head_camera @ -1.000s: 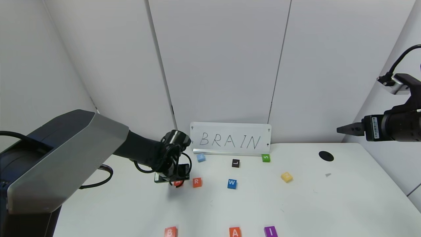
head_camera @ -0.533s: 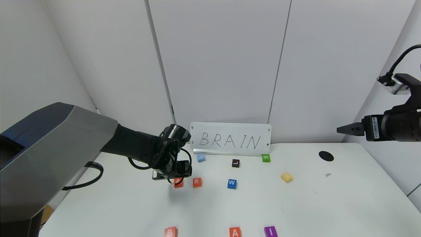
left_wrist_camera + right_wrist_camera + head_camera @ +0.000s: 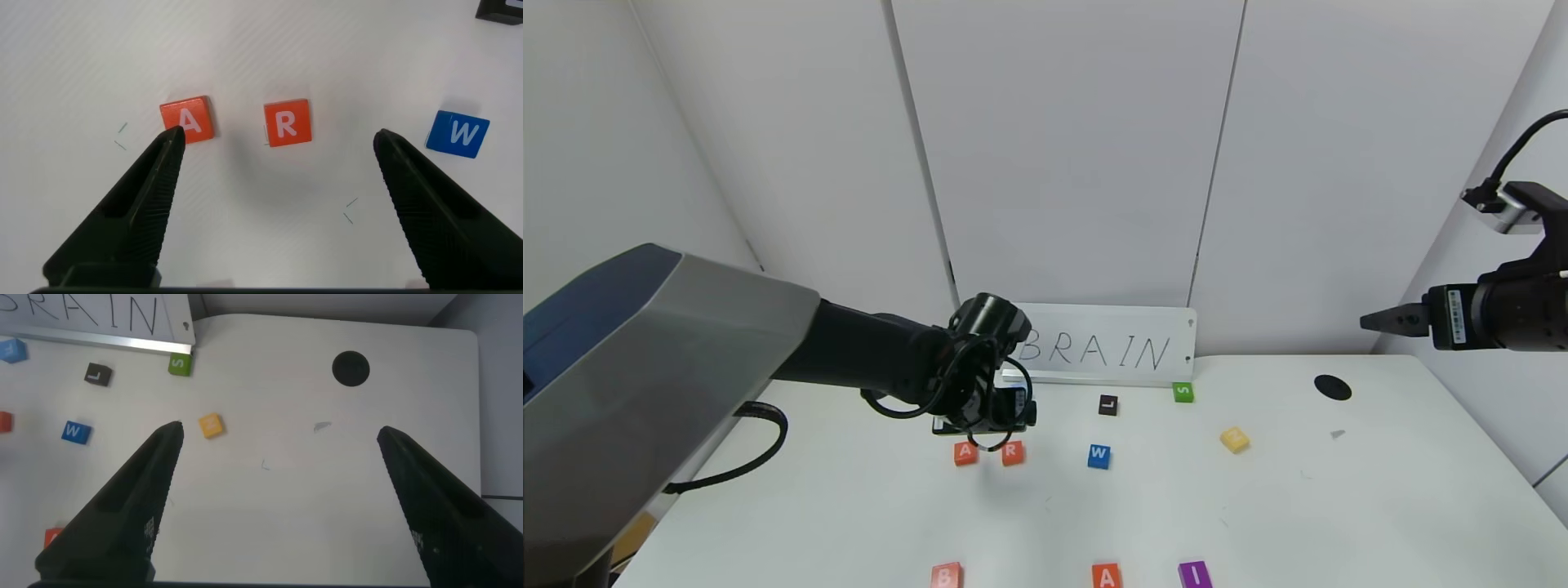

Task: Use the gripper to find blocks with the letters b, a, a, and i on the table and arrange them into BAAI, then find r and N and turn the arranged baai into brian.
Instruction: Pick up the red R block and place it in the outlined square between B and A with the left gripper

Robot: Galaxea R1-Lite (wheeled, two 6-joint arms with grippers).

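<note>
At the bottom edge of the head view lie the B block (image 3: pixel 946 575), an A block (image 3: pixel 1106 576) and the purple I block (image 3: pixel 1194 574), flat square tiles with white letters on the smooth white table (image 3: pixel 1298 506). Mid-frame, the left gripper (image 3: pixel 990 439) hovers with jaws apart over a second A block (image 3: pixel 965 453) and the R block (image 3: pixel 1012 452), which sit just beside each other; closing here could catch the wrong one or nudge both. Right of centre lies the yellow N block (image 3: pixel 1234 439). At right edge, the right gripper (image 3: pixel 1376 322) hangs open.
</note>
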